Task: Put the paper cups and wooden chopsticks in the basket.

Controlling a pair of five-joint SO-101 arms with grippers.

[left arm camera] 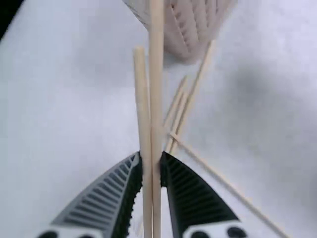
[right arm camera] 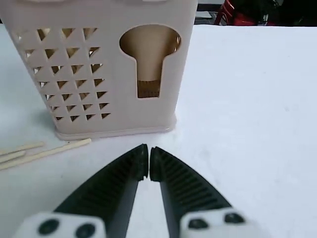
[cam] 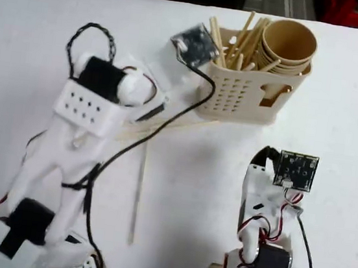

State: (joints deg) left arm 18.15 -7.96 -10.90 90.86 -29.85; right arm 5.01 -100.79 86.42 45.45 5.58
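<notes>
Basket (right arm camera: 114, 124) rim cut off at edge; paper cups (right arm camera: 148, 59) mostly behind wall (only sliver visible).

The counter (cam: 178, 193) I work at is white and flat. Past its far edge I see a red thing (cam: 357, 11). It is dark back there.

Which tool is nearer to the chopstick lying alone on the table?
Left. The left tool, shut on two chopsticks, is just past one end of the lone chopstick; the right tool is off to its side, before the basket.
</notes>
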